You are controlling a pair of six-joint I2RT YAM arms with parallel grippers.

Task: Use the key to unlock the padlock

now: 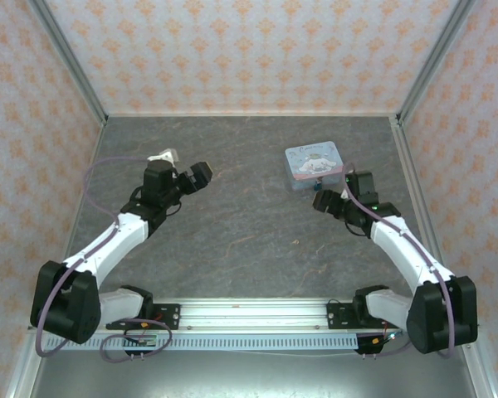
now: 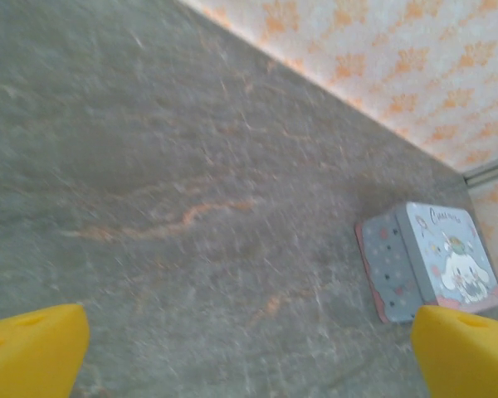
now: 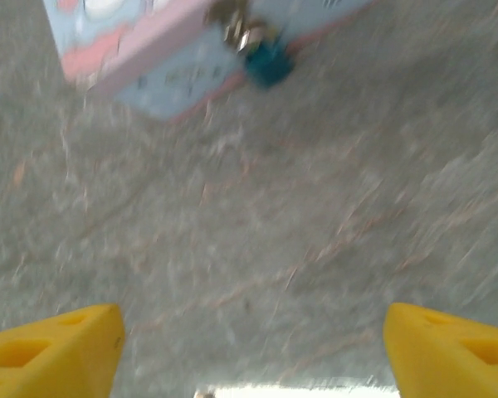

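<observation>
Padlock point(image 3: 270, 65): where does it sit?
— Upper middle of the right wrist view, tiny and teal, against the side of the tin point(image 3: 149, 58), probably locking its clasp.
— And the grippers?
— The right gripper point(image 3: 253, 336) faces it with fingers spread, seemingly to approach. The left gripper point(image 2: 249, 340) is also spread, well apart. I can't make out a key.

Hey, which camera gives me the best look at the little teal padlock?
The right wrist view: the padlock is largest there, teal, at the tin's side wall, though blurred. The top external view gives a tiny teal speck at the tin's near edge. The left wrist view catches the tin's lid and a side.
</observation>
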